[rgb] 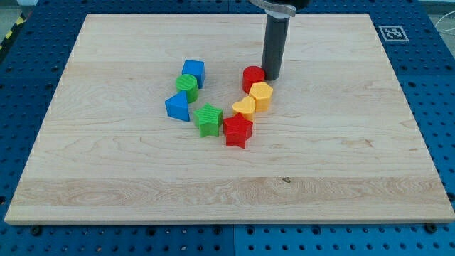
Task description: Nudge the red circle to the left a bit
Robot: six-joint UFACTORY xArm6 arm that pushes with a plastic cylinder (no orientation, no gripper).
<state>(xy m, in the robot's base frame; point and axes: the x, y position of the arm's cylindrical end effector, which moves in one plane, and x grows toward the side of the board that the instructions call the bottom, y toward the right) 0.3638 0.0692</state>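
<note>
The red circle (pixel 252 77) sits a little above the board's middle. My tip (pixel 272 76) stands right beside it on the view's right, touching or nearly touching it. The rod rises from there to the view's top. A yellow hexagon (pixel 261 95) sits just below the red circle, touching it. A yellow heart (pixel 245 108) and a red star (pixel 238 131) follow below that.
To the view's left stand a blue cube (pixel 193 72), a green circle (pixel 187 86), a blue triangle (pixel 178 107) and a green star (pixel 208 119). The wooden board (pixel 106 178) lies on a blue perforated table.
</note>
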